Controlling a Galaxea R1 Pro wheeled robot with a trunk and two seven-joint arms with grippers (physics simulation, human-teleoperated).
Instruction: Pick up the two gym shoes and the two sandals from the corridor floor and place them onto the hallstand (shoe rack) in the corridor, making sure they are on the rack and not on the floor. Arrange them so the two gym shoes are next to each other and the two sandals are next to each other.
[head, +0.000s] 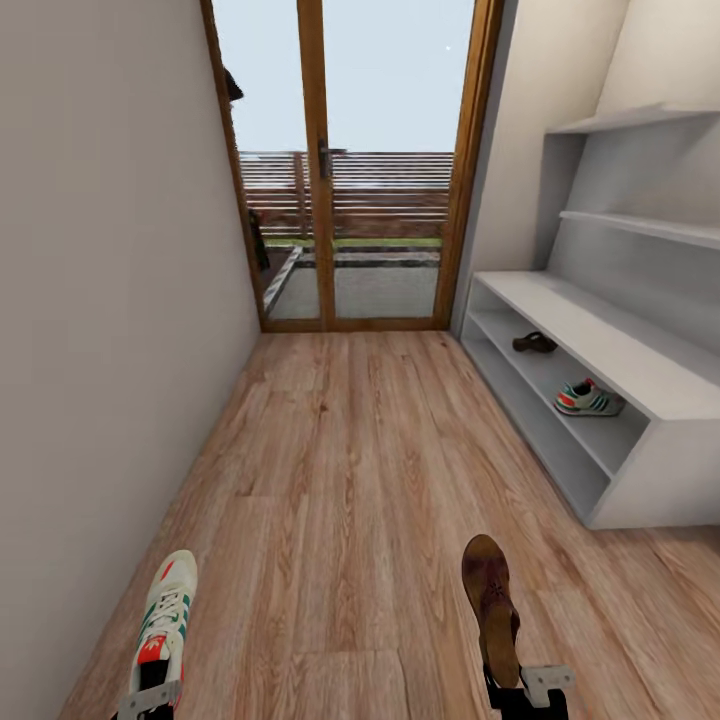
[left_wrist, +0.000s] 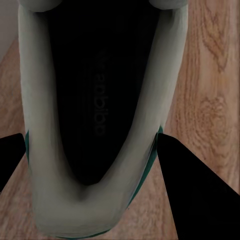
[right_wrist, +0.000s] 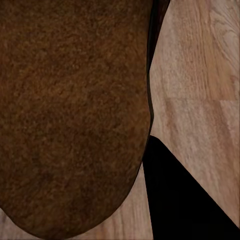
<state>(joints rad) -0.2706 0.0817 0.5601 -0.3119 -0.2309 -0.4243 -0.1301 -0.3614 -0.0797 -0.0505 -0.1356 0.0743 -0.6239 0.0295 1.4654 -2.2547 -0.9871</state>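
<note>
Two shoes already sit on the hallstand (head: 640, 375), which stands along the right wall: a sandal (head: 534, 343) farther back and a gym shoe (head: 588, 399) nearer, both on the middle tier and well apart from each other. Two wall shelves (head: 640, 225) hang above the bench. At the far end is a glass door (head: 345, 165) with a wood frame, and a fence and some grass show through it. A plain wall (head: 110, 300) runs down the left side. The wood floor (head: 370, 450) between the robot and the hallstand has nothing lying on it. Near the bottom left, the left gripper (head: 150, 695) holds the other gym shoe (head: 164, 620) by its heel, toe pointing far away. In the left wrist view its dark fingers (left_wrist: 187, 185) press on both sides of the shoe (left_wrist: 95, 125). Near the bottom right, the right gripper (head: 525, 690) holds the other sandal (head: 490, 605) by its heel end, toe pointing away too. In the right wrist view the brown sandal (right_wrist: 75, 115) sits right beside one dark finger (right_wrist: 175, 195).
</note>
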